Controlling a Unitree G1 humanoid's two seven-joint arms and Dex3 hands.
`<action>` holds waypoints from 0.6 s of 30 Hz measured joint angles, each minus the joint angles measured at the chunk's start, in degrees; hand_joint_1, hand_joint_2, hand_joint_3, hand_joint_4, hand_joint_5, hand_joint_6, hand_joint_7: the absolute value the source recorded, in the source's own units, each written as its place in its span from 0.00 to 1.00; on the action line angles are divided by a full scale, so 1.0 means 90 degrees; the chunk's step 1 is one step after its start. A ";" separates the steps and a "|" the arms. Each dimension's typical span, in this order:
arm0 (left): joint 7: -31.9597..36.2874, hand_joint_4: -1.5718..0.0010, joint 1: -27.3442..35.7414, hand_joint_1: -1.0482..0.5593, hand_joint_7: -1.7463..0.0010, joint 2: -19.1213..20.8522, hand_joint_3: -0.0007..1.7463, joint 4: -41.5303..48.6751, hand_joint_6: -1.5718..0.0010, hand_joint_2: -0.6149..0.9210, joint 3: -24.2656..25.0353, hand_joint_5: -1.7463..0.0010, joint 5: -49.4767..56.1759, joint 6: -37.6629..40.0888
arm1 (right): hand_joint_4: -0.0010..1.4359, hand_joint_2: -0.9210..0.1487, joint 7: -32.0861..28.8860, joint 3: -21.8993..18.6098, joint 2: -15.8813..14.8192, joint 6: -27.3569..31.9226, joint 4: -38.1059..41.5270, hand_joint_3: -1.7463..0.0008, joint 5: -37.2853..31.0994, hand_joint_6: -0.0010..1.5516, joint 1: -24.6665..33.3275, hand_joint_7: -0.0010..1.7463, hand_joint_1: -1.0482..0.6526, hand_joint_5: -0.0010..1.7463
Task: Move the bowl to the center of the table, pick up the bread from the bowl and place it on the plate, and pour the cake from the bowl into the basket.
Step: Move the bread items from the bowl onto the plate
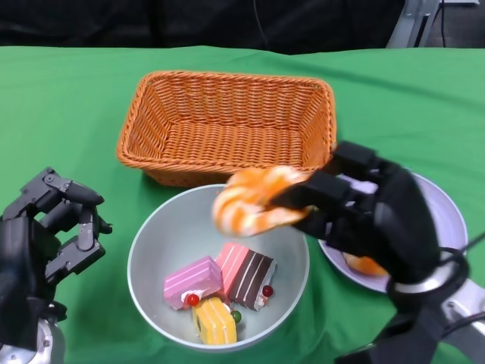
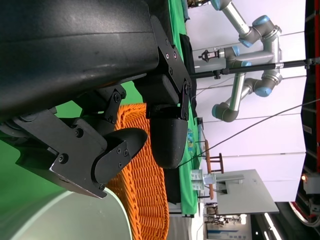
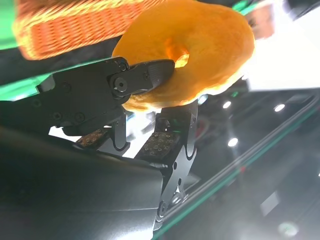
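My right hand (image 1: pixel 371 216) grips a ring-shaped orange bread (image 1: pixel 258 201) and holds it in the air above the far rim of the pale green bowl (image 1: pixel 151 235). The right wrist view shows the bread (image 3: pixel 200 47) pinched between the black fingers (image 3: pixel 135 77). In the bowl lie a pink cake (image 1: pixel 193 280), a brown-and-pink cake (image 1: pixel 246 273) and a yellow cake (image 1: pixel 214 321). The lilac plate (image 1: pixel 447 216) sits under and right of my right hand, with another orange bread (image 1: pixel 364 265) on it. My left hand (image 1: pixel 45 243) hovers empty to the left of the bowl.
An orange wicker basket (image 1: pixel 227 125) stands empty just behind the bowl, also seen in the left wrist view as the basket (image 2: pixel 145 185). Green cloth (image 1: pixel 76 98) covers the table. Grey robot arms (image 2: pixel 245 50) stand beyond the table.
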 measured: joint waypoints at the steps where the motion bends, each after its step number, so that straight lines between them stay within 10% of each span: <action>1: 0.0000 0.50 -0.0003 0.65 0.18 0.0013 0.66 0.0038 0.51 0.75 0.0007 0.05 0.0000 -0.0034 | 0.59 0.07 -0.0032 -0.0053 -0.0021 0.0000 0.0000 0.91 0.0000 0.60 0.0018 0.46 0.55 0.66; 18: -0.0102 0.50 -0.0094 0.64 0.19 0.0144 0.64 0.0182 0.51 0.76 0.0025 0.05 -0.0059 -0.0081 | 0.54 0.06 -0.0482 -0.1210 -0.0497 0.0131 0.0298 0.87 0.0346 0.58 0.0984 0.46 0.53 0.69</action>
